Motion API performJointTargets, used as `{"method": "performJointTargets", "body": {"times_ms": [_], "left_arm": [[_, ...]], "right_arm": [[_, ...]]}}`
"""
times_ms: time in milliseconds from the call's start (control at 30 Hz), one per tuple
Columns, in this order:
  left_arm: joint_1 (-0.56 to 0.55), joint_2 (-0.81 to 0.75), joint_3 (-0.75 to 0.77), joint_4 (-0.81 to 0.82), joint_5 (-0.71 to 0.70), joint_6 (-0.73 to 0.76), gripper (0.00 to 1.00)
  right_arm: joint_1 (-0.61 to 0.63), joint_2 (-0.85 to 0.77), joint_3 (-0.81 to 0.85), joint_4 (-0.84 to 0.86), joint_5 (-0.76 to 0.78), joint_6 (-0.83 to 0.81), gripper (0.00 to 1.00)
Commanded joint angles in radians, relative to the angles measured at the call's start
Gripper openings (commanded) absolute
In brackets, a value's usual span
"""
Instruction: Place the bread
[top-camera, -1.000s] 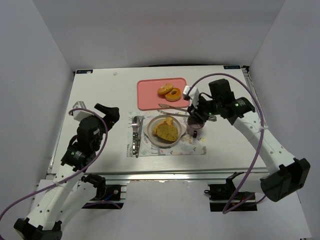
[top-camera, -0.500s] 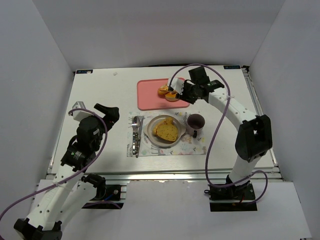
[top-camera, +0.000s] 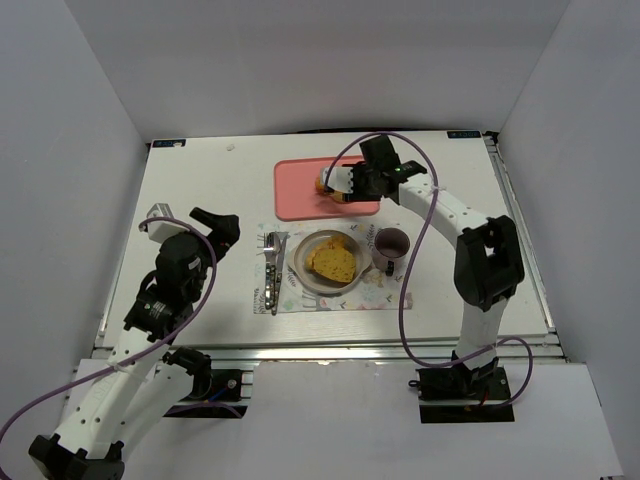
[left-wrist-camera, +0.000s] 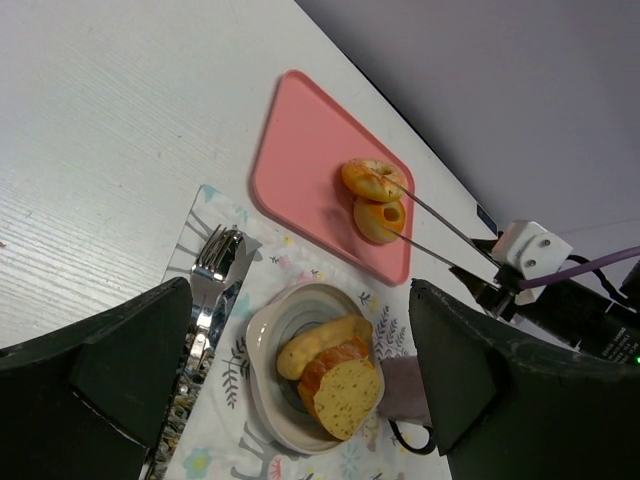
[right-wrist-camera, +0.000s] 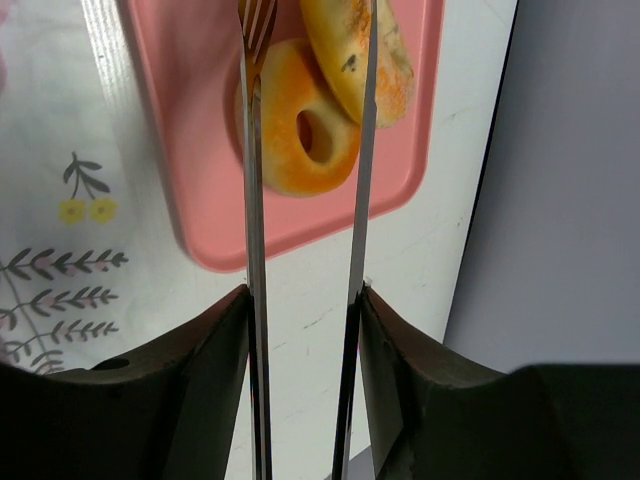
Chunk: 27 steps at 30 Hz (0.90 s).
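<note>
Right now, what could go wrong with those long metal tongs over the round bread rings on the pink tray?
The thin metal tongs straddle the golden ring-shaped bread, but a second ring overlaps it, so a pinch might shove or snag both. The smooth blades could also let the round piece slip back onto the pink flat tray.

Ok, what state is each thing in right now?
Right gripper: shut on thin metal tongs.
Two golden ring-shaped bagel pieces: overlapping on the pink tray, tong arms astride one.
Toasted oval bread slices: piled on the round pale plate.
Dark purple mug: upright.
Left gripper: open, empty.
</note>
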Motion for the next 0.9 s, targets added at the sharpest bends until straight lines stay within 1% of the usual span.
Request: {"method": "performJointTargets", "body": {"times_ms": [0,267,333,400,433,500,533,567,700,833,867], "left_arm": [[0.002,-0.001,-0.010,0.007,-0.011,0.005,0.98],[0.001,-0.005,-0.008,0.006,-0.014,0.006,0.98],[0.001,-0.005,-0.008,0.006,-0.015,0.006,0.98],[0.001,-0.005,-0.007,0.006,-0.017,0.008,0.98],[0.001,-0.005,-0.007,0.006,-0.017,0.008,0.98],[0.001,-0.007,-0.008,0.006,-0.017,0.006,0.98],[0.001,-0.007,-0.008,0.009,-0.017,0.006,0.98],[0.001,-0.008,-0.008,0.007,-0.017,0.006,0.98],[0.001,-0.007,-0.002,0.004,-0.017,0.010,0.98],[0.001,-0.010,0.004,0.004,-0.022,0.010,0.98],[0.001,-0.010,0.004,0.006,-0.022,0.010,0.98]], "right_arm": [[0.011,0.023,0.076,0.038,0.025,-0.081,0.51],[0.026,0.078,0.098,0.084,0.115,-0.098,0.51],[0.027,0.088,0.102,0.087,0.136,-0.107,0.49],[0.029,0.097,0.111,0.084,0.135,-0.102,0.44],[0.027,0.097,0.116,0.081,0.130,-0.099,0.34],[0.029,0.088,0.125,0.072,0.123,-0.090,0.25],[0.027,0.082,0.125,0.069,0.112,-0.078,0.19],[0.027,0.063,0.125,0.070,0.103,-0.069,0.17],[0.029,-0.021,0.137,0.075,0.039,0.013,0.16],[0.030,-0.141,0.141,-0.025,-0.073,0.125,0.15],[0.029,-0.199,0.125,-0.075,-0.090,0.166,0.15]]}}
